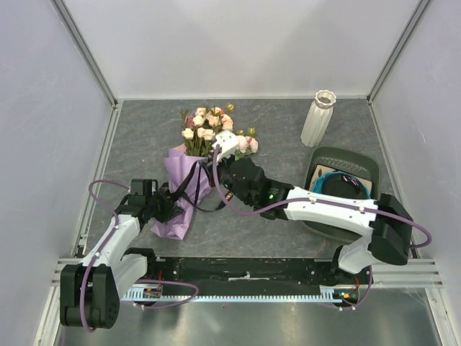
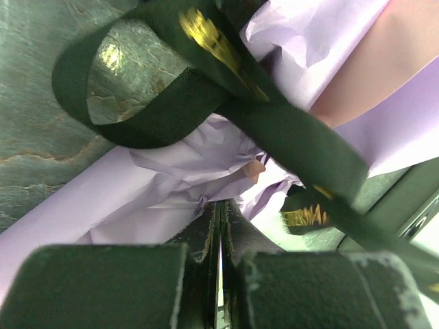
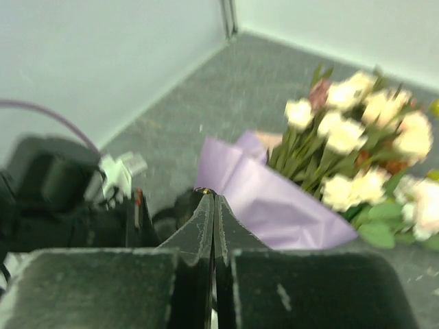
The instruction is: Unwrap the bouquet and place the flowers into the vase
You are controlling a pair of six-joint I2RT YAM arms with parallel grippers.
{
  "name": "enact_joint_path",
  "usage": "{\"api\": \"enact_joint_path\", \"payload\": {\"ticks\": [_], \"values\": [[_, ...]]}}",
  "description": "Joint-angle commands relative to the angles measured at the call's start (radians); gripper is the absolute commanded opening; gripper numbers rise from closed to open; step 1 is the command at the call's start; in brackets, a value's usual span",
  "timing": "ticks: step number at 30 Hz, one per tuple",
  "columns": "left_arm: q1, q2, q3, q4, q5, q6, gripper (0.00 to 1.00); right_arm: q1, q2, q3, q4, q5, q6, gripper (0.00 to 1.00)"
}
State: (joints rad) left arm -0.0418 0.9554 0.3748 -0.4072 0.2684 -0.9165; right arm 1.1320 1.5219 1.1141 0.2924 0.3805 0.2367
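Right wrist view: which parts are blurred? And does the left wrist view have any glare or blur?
Right wrist view: the flowers and the left arm are soft. Left wrist view: the black ribbon is smeared, its gold print unreadable; a bright glare patch lies on the table.

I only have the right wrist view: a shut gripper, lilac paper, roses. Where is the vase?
Observer: The vase stands upright at the far right of the table, apart from the bouquet.
Operator: Is the ribbon off?
Observer: Not off. In the left wrist view the black ribbon lies across the lilac paper, with one loop standing free.
Operator: And the left gripper?
Observer: The left gripper is shut, its tip at the crumpled paper. I can't tell whether it pinches any.
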Motion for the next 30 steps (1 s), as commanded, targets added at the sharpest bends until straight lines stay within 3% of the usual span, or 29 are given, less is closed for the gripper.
{"api": "enact_joint_path", "payload": {"ticks": [1, 14, 30], "values": [[0.002, 0.008, -0.028, -0.035, -0.126, -0.019, 0.02, -0.006, -0.126, 0.177, 0.005, 0.096, -0.109, 0.0], [0.003, 0.023, -0.022, -0.035, -0.172, -0.03, 0.02, -0.005, -0.203, 0.559, -0.101, 0.225, -0.402, 0.0], [0.003, 0.028, -0.008, -0.035, -0.182, -0.015, 0.02, -0.008, -0.299, 0.883, -0.099, 0.336, -0.734, 0.0]]}}
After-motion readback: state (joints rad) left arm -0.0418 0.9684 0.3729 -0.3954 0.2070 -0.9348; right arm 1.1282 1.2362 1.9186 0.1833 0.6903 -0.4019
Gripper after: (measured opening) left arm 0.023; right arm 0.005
